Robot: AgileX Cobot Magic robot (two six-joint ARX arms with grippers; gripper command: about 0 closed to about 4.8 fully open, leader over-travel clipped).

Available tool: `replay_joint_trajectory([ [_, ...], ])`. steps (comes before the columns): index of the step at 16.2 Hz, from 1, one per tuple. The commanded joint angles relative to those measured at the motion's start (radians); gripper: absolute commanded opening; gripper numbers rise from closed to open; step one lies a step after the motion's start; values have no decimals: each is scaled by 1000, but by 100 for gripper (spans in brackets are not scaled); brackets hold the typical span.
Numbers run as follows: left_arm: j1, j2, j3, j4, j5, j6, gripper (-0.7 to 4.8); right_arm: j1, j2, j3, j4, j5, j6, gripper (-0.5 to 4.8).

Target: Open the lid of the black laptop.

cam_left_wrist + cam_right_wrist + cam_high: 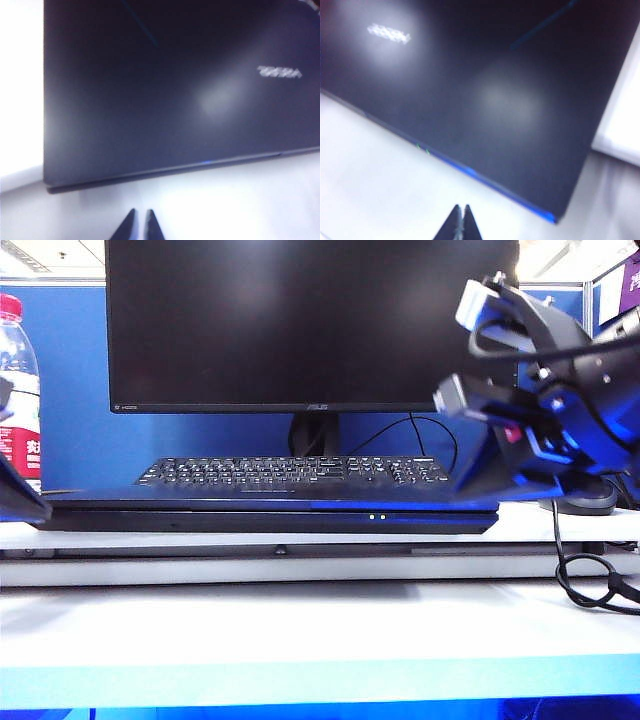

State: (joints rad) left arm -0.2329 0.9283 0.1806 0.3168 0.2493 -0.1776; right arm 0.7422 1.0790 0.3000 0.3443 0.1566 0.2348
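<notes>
backdrop: blue partition wall (70, 370) behind ASUS monitor (310, 320) | surface: white table (300, 625) below the monitor | left of monitor: bottle (18, 390) | right of monitor: black cables (590, 585) | light: bright overhead

Both wrist views are blurred: the lid (165, 90) logo is unreadable. The left gripper (139, 225) and right gripper (461, 222) are cropped at six o'clock, only tips showing. The bottle (18, 390) is cut off at nine o'clock.
</notes>
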Motion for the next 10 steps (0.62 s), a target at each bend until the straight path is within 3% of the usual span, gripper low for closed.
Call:
replay_joint_trajectory([
  [1,0,28,0,45,0,5,34,0,6,2,24,2,0,-1],
  [5,0,55,0,75,4,5,34,-2,6,2,26,29,0,-1],
  [10,0,67,0,90,24,5,34,-60,6,2,23,-8,0,-1],
])
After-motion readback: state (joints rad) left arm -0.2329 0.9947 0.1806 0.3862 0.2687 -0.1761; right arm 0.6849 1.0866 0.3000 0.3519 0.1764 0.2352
